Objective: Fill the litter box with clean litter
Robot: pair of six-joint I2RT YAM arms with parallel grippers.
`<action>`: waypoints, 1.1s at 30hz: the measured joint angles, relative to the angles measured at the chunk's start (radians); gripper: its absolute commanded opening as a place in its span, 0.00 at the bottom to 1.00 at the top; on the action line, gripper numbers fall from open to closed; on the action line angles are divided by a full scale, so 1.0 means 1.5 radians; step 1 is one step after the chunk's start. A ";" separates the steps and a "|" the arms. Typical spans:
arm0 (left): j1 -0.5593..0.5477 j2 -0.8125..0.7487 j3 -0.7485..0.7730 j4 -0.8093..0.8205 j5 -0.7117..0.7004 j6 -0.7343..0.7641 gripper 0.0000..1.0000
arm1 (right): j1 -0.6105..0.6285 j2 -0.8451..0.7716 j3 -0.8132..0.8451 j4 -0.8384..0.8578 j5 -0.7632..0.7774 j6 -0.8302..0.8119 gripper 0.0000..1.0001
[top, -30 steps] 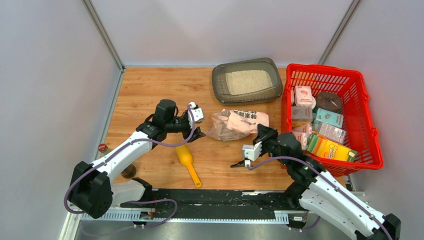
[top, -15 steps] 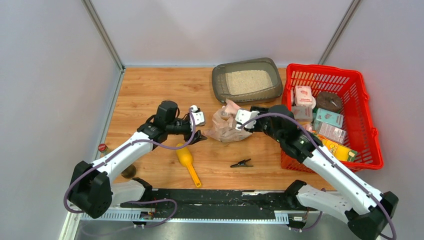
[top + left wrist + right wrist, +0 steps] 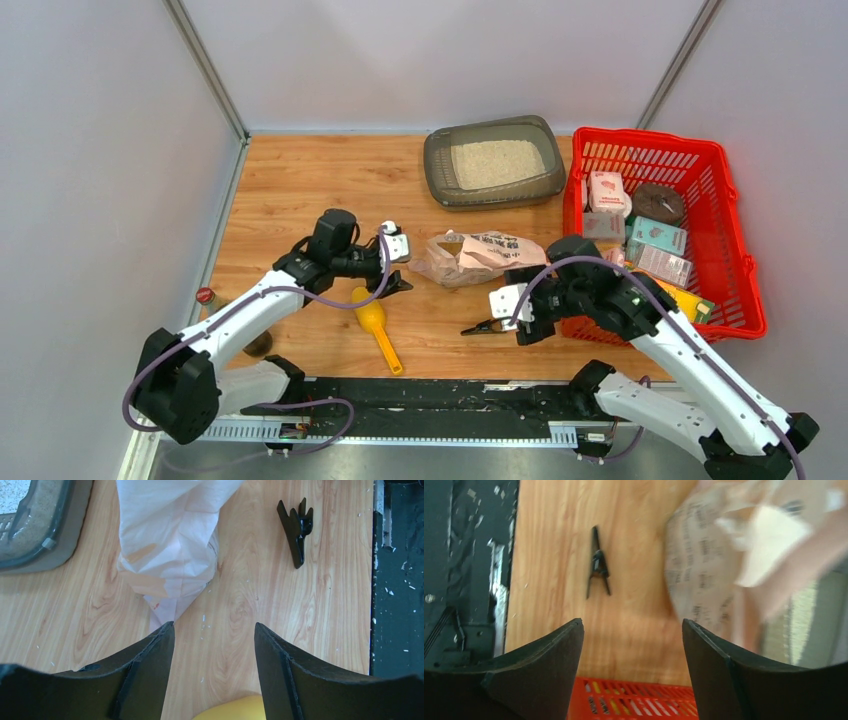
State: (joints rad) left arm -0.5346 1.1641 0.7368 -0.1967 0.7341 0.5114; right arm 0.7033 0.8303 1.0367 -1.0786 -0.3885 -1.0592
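The litter box (image 3: 495, 162) sits at the table's far edge beside the red basket (image 3: 640, 155), with clean litter (image 3: 498, 163) spread inside. A pale paper bag (image 3: 478, 256) lies flat; its dark print, possibly Chinese characters, is too blurred to read. The left gripper (image 3: 215, 630) and right gripper (image 3: 631, 625) hover with jaws apart, empty.

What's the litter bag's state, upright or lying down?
Lying down: the bag rests flat on its side on the table, printed face up.

One tray (image 3: 436, 168), bag (image 3: 478, 255), scoop (image 3: 372, 318), clip (image 3: 484, 326), basket (image 3: 733, 240)
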 measured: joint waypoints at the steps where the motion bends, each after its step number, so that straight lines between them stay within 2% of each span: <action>1: 0.000 -0.005 -0.003 0.000 -0.002 -0.001 0.68 | 0.000 -0.005 -0.022 -0.009 -0.001 -0.015 0.78; 9: -0.001 -0.026 -0.016 -0.002 -0.025 -0.002 0.68 | 0.000 -0.022 -0.146 0.006 -0.014 -0.106 0.70; 14: -0.001 -0.033 -0.016 -0.004 -0.035 -0.003 0.68 | 0.001 0.077 -0.153 0.039 -0.059 -0.114 0.69; 19: -0.001 -0.048 -0.023 -0.001 -0.042 -0.013 0.68 | 0.002 0.183 -0.202 0.115 -0.058 -0.112 0.68; 29: -0.001 -0.088 -0.051 -0.008 -0.055 -0.037 0.67 | 0.019 0.298 -0.214 0.228 -0.032 -0.047 0.64; 33: -0.001 -0.094 -0.055 -0.007 -0.055 -0.043 0.68 | 0.023 0.312 -0.214 0.248 -0.025 -0.033 0.54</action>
State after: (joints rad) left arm -0.5354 1.0233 0.6548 -0.2073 0.6514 0.4465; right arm 0.7372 1.2980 0.7162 -0.7063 -0.4263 -1.1091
